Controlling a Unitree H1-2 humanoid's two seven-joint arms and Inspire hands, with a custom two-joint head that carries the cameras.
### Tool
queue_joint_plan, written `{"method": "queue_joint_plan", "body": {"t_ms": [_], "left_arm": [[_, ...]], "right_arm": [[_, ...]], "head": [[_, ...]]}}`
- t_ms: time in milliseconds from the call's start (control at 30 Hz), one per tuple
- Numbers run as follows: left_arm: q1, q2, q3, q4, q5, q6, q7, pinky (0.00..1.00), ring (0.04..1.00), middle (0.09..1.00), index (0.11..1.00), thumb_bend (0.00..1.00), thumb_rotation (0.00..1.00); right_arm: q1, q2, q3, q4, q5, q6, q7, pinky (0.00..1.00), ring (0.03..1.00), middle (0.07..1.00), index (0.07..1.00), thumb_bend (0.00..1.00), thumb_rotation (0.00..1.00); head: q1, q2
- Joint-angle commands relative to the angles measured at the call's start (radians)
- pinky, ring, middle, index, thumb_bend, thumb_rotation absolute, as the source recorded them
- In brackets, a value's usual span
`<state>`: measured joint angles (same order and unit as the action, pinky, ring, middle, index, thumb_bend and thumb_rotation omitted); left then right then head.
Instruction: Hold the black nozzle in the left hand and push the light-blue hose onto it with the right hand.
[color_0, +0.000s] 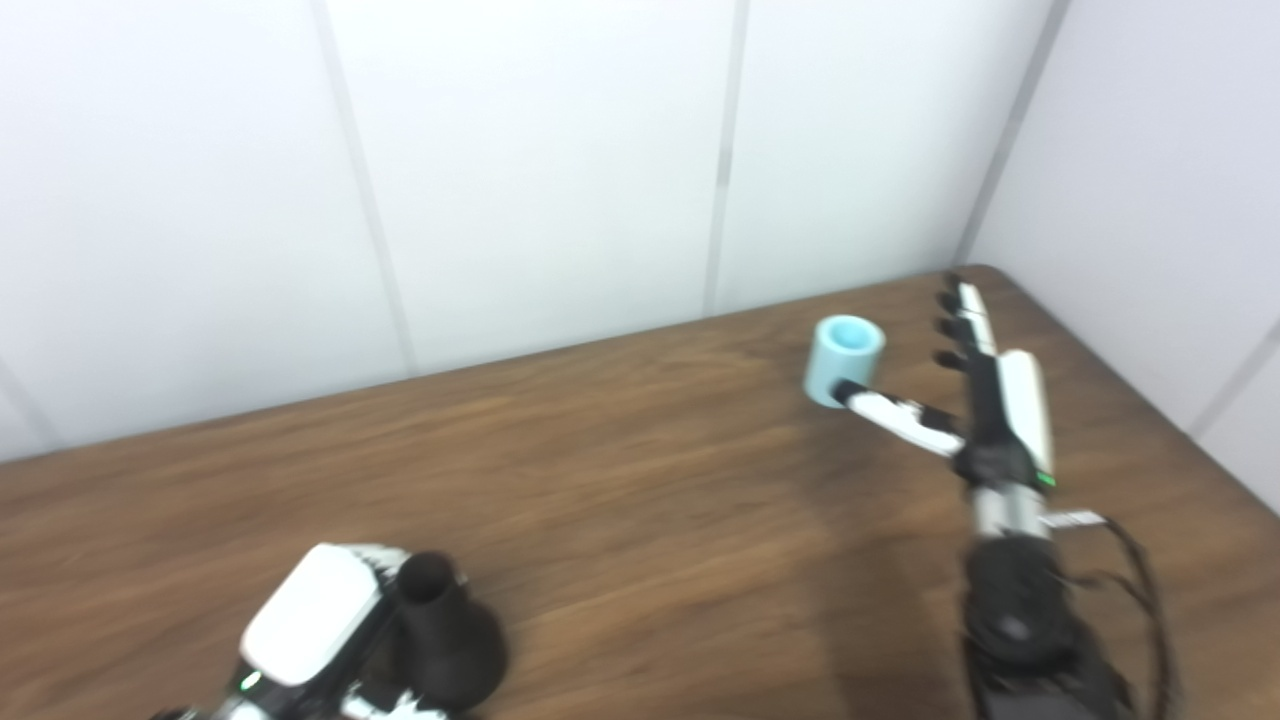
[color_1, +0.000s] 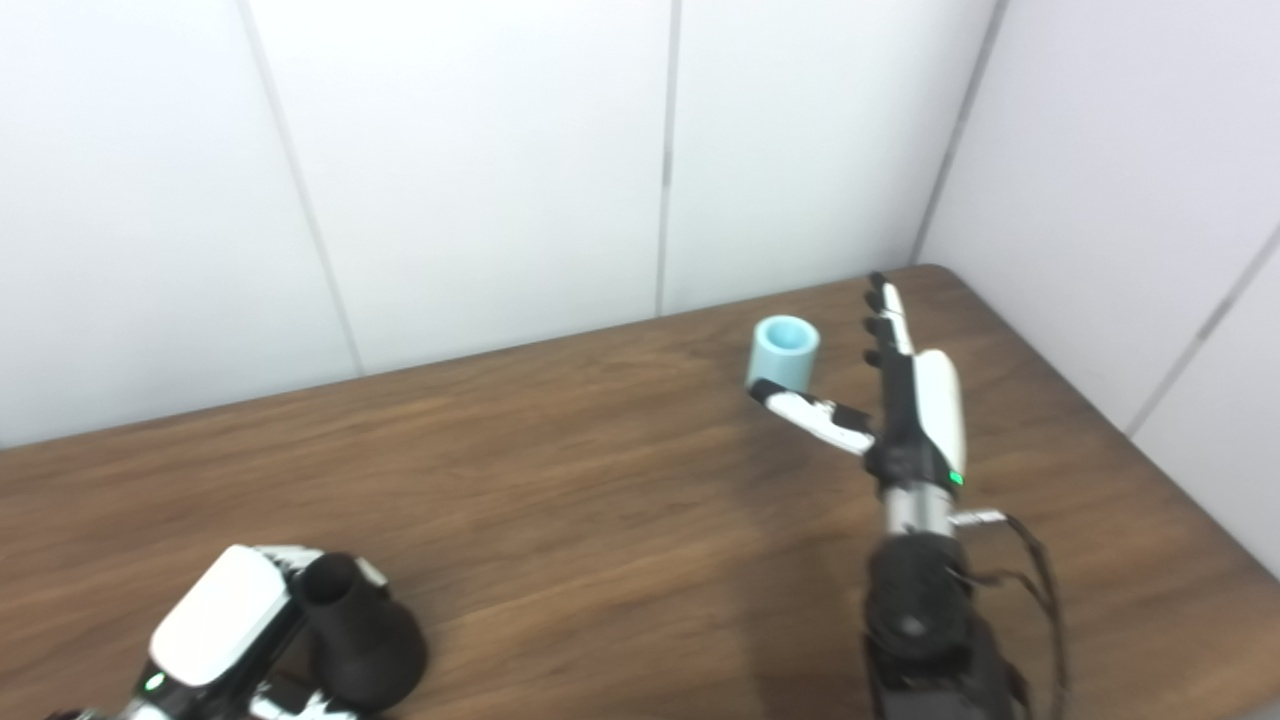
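Note:
The black nozzle (color_0: 445, 635) stands upright on the wooden table (color_0: 640, 480) at the front left, narrow end up. My left hand (color_0: 320, 625) is wrapped around its left side and holds it. The light-blue hose (color_0: 843, 360), a short open tube, stands upright at the back of the table, right of centre. My right hand (color_0: 985, 385) is open just right of the hose, fingers stretched toward the back wall, thumb tip reaching the hose's base. The same scene shows in the right eye view, with the nozzle (color_1: 360, 630) and the hose (color_1: 783, 352).
White wall panels close the table's back edge and right side. A black cable (color_0: 1140, 580) hangs off my right forearm. Bare wood lies between the two hands.

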<state>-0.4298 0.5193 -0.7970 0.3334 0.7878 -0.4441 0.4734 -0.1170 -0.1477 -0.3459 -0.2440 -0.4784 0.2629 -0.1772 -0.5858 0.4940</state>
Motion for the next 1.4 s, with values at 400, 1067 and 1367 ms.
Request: {"method": "queue_joint_plan", "body": {"t_ms": [400,1067,1367], "left_arm": [[0.121,-0.010,-0.193,0.045,-0.042,-0.026,0.075,0.36,0.464,0.486,0.484,0.52,0.00],[0.136,0.018,-0.219,0.026,-0.031,-0.026,0.102,0.37,0.469,0.486,0.483,0.52,0.00],[0.123,0.026,-0.242,0.038,-0.023,-0.026,0.117,0.35,0.460,0.481,0.489,0.52,0.00]], "right_arm": [[-0.135,-0.046,0.012,0.175,0.068,-0.027,-0.100,0.84,0.925,0.958,0.973,0.92,0.47],[-0.236,-0.081,0.037,0.412,0.159,-0.038,-0.157,0.72,0.845,0.902,0.932,0.95,0.36],[-0.269,-0.094,0.067,0.511,0.186,-0.082,-0.169,0.72,0.844,0.906,0.907,0.97,0.34]], "head": [[-0.034,-0.011],[-0.032,-0.011],[-0.021,-0.014]]}}
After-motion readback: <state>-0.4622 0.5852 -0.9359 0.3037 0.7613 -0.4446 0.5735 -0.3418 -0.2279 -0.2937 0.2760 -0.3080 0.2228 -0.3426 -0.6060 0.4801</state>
